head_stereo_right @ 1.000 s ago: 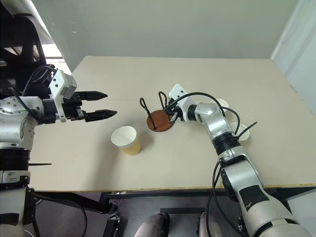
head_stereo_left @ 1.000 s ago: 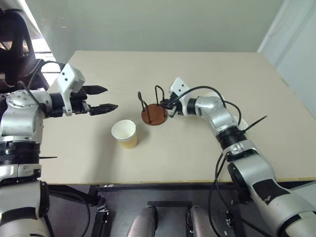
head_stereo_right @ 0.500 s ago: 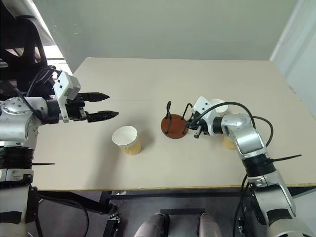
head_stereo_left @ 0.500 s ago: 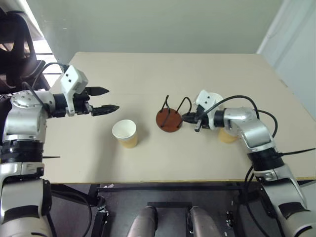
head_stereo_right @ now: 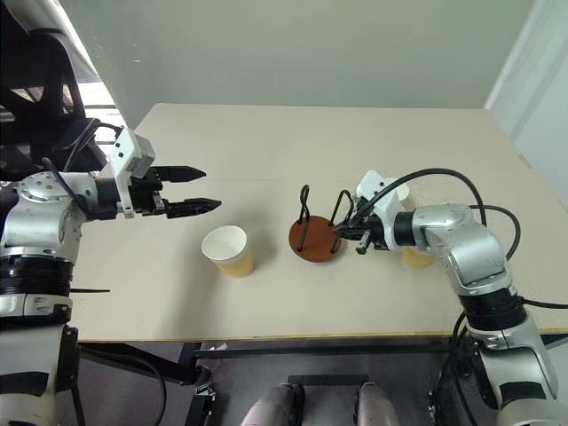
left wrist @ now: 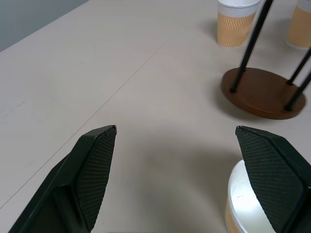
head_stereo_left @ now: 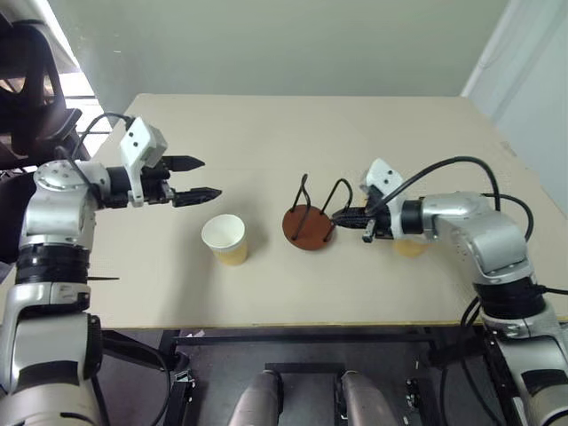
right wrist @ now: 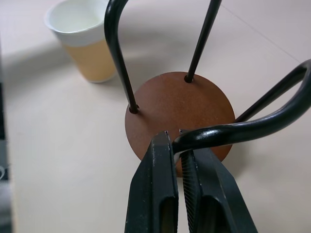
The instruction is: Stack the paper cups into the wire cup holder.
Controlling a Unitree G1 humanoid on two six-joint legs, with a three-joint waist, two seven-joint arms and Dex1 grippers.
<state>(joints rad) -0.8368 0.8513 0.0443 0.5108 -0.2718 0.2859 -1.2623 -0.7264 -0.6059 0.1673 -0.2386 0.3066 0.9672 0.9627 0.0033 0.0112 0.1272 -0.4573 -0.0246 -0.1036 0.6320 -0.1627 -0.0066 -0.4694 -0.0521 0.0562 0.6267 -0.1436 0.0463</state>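
Note:
The wire cup holder (head_stereo_left: 306,229), a reddish-brown disc with two black wire loops, stands mid-table. My right gripper (right wrist: 173,138) is shut on its nearer wire loop (right wrist: 252,127), reaching in from the right (head_stereo_left: 344,214). One paper cup (head_stereo_left: 224,240) stands upright left of the holder, just below my left gripper (head_stereo_left: 202,178), which hovers open and holds nothing. In the left wrist view that cup's rim (left wrist: 245,201) sits by one fingertip. Two more paper cups (left wrist: 236,22) (left wrist: 301,25) stand right of the holder; my right forearm partly hides one cup (head_stereo_left: 410,248).
The beige table (head_stereo_left: 355,302) has open surface at the back and along the front edge. A black chair (head_stereo_left: 27,84) stands off the table's left side. A pale wall runs behind.
My right gripper has drawn back to the right and nearer, dragging the wire cup holder with it. The left gripper has kept its place, still open.

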